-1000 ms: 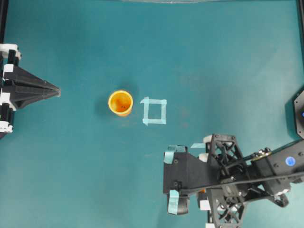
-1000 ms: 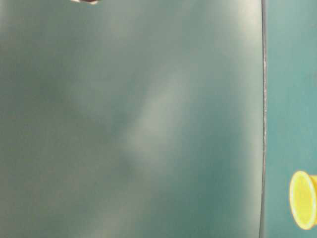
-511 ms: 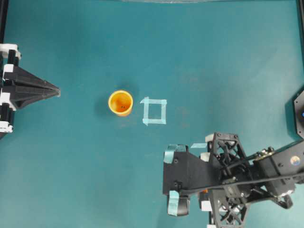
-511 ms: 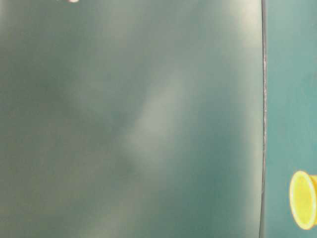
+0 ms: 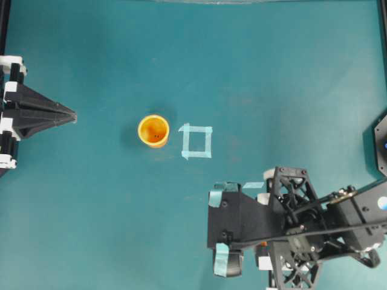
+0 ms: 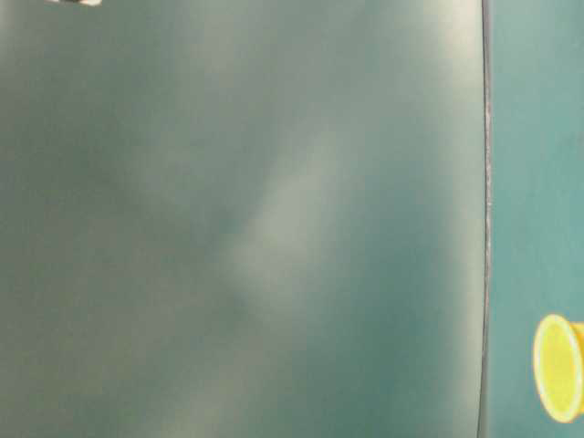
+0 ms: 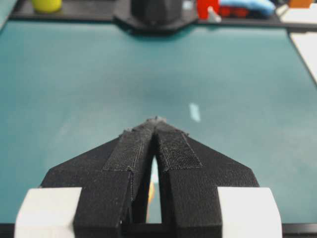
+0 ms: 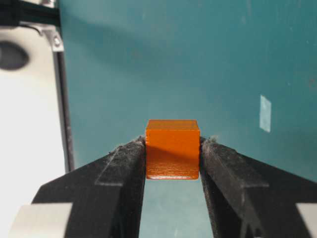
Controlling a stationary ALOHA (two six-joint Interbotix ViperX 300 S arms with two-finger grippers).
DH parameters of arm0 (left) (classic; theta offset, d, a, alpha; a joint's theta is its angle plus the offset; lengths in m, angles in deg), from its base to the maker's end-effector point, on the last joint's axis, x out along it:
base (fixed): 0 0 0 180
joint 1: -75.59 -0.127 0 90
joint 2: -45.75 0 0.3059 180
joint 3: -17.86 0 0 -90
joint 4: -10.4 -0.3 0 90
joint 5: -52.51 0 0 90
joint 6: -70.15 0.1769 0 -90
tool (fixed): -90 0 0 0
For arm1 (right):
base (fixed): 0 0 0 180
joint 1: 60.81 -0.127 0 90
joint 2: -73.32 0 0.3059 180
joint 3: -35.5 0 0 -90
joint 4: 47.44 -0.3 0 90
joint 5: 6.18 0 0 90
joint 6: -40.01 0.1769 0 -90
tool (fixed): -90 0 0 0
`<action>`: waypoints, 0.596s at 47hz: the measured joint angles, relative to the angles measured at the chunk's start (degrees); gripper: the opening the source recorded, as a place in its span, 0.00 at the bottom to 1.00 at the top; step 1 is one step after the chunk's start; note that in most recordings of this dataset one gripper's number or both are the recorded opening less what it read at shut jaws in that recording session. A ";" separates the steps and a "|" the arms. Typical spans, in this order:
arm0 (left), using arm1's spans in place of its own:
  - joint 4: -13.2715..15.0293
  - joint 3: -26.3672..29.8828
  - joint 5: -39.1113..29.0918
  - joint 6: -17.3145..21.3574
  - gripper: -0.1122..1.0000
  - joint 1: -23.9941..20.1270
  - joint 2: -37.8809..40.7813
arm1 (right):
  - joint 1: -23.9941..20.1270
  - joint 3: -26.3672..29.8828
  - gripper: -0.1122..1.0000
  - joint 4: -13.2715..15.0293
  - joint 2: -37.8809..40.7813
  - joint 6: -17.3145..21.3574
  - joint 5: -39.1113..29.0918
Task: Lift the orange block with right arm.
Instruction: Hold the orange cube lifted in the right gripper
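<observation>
The orange block (image 8: pixel 172 148) is a small cube clamped between the two black padded fingers (image 8: pixel 121 171) of my right gripper (image 8: pixel 172 144), which is shut on its side faces. Teal table surface shows behind and below it. In the overhead view the right gripper (image 5: pixel 259 243) is at the lower right, and only a sliver of the orange block (image 5: pixel 260 244) peeks out under the lattice frame. My left gripper (image 5: pixel 71 115) rests at the far left edge, shut and holding nothing; its fingertips (image 7: pixel 156 121) meet in a point.
An orange-yellow cup (image 5: pixel 153 130) stands upright near the middle, also showing at the right edge of the table-level view as the cup (image 6: pixel 558 368). A square outline of pale tape (image 5: pixel 196 141) lies just right of it. The table's edge and a white surface (image 8: pixel 29 124) lie close beside the right gripper.
The right arm has risen slightly, its grip on the block unchanged. The left arm and the cup have not moved.
</observation>
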 measured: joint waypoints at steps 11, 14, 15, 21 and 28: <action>0.00 0.00 0.00 0.00 0.10 0.00 0.00 | 0.00 0.00 0.47 0.00 0.09 0.09 -0.44; 0.00 0.00 0.00 0.00 0.10 0.00 0.00 | 0.00 0.00 0.47 0.00 0.00 0.09 -0.44; 0.09 0.00 0.00 0.09 0.10 0.00 0.00 | 0.00 0.00 0.47 0.00 0.09 0.00 -0.35; 0.00 0.00 0.00 0.00 0.10 0.00 0.00 | 0.00 0.09 0.47 0.00 0.09 0.00 -0.44; 0.00 0.00 0.00 0.00 0.10 0.00 0.00 | 0.00 0.09 0.47 0.00 0.00 0.00 -0.44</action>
